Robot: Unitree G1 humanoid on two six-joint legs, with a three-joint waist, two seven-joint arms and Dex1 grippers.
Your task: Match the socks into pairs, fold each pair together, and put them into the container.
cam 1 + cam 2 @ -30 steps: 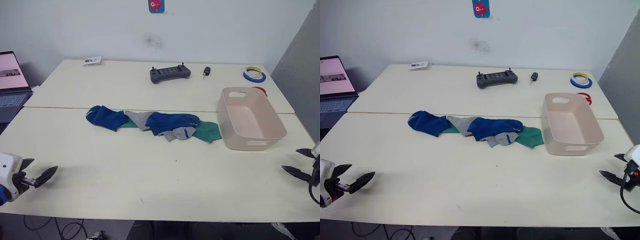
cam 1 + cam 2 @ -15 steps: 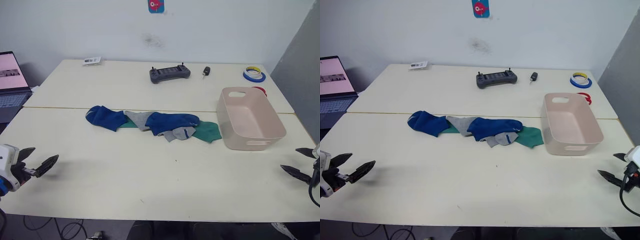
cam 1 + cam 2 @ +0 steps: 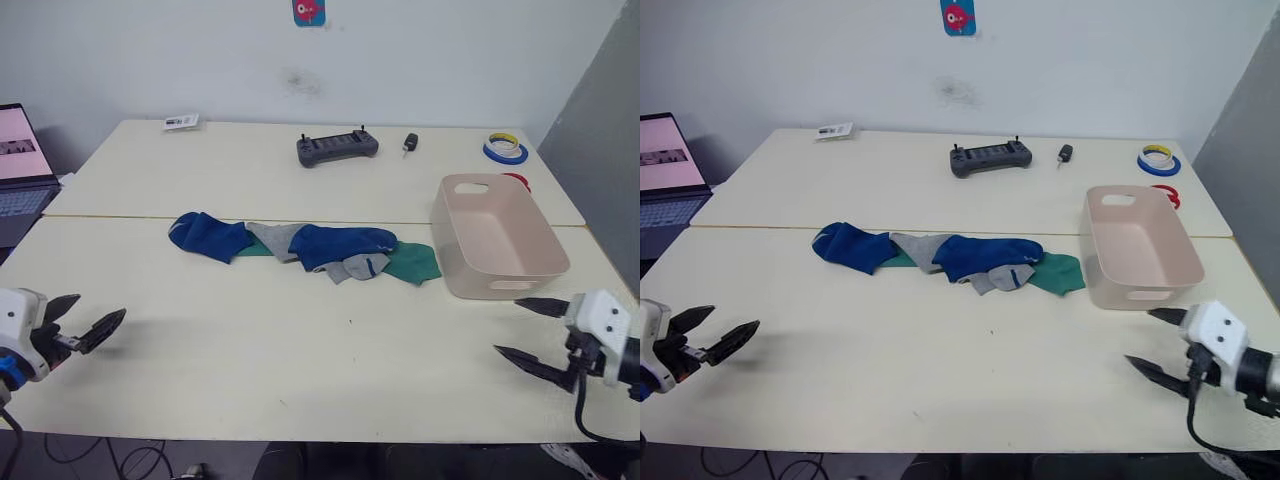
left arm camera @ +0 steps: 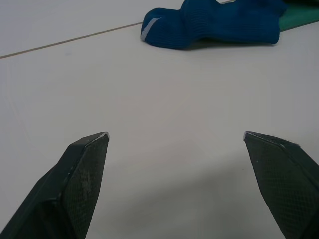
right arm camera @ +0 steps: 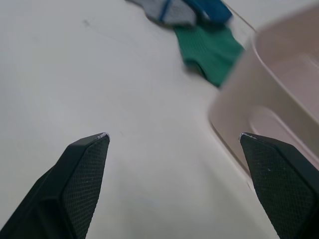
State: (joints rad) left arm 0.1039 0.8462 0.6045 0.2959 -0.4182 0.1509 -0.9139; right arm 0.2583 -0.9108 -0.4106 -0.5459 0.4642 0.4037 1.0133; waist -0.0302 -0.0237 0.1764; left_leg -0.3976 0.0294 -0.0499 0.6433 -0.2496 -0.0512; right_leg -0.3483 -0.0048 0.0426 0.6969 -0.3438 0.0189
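While socks (image 3: 305, 244) lie unsorted mid-desk (image 3: 300, 340), container (image 3: 498, 240) is empty. Both grippers, left (image 3: 82, 322) and right (image 3: 530, 330), are spread, holding nothing; all steps remain.

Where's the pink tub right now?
The tub sits on the table's right side in the head views, just right of the green sock, with the tape rolls behind it.

Green sock (image 5: 209, 50) just beside the container (image 5: 259, 99), jaws wide.
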